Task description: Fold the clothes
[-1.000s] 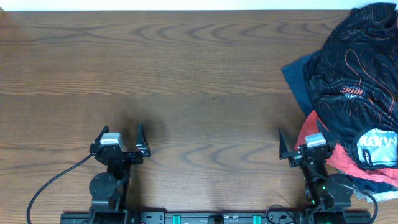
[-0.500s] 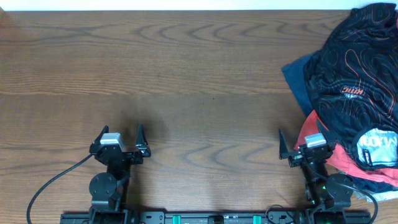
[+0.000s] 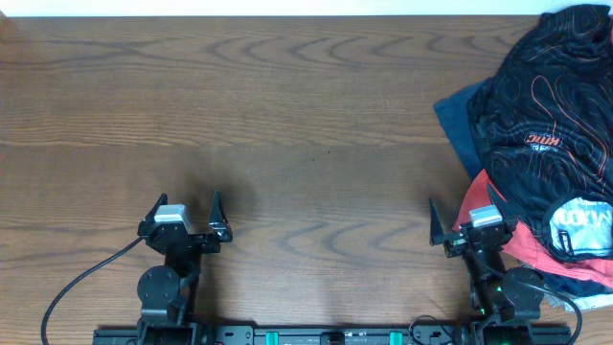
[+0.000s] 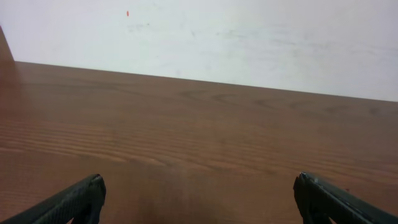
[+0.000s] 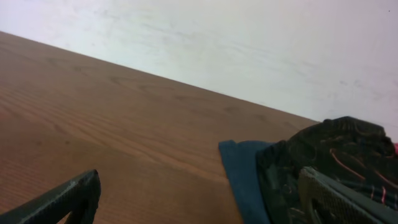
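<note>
The black jersey [image 3: 551,105] with orange contour lines lies crumpled on top of a pile at the table's right edge; it also shows in the right wrist view [image 5: 339,155]. My right gripper [image 3: 465,225] is open and empty near the front edge, just left of the pile. My left gripper [image 3: 185,216] is open and empty at the front left, far from the jersey. In the left wrist view the open fingers [image 4: 199,199] frame bare wood.
A navy-blue garment [image 3: 458,120] and a red tee [image 3: 536,251] lie under the jersey in the pile. The blue garment's edge shows in the right wrist view [image 5: 239,174]. The wooden table [image 3: 287,125] ends at a white wall at the back.
</note>
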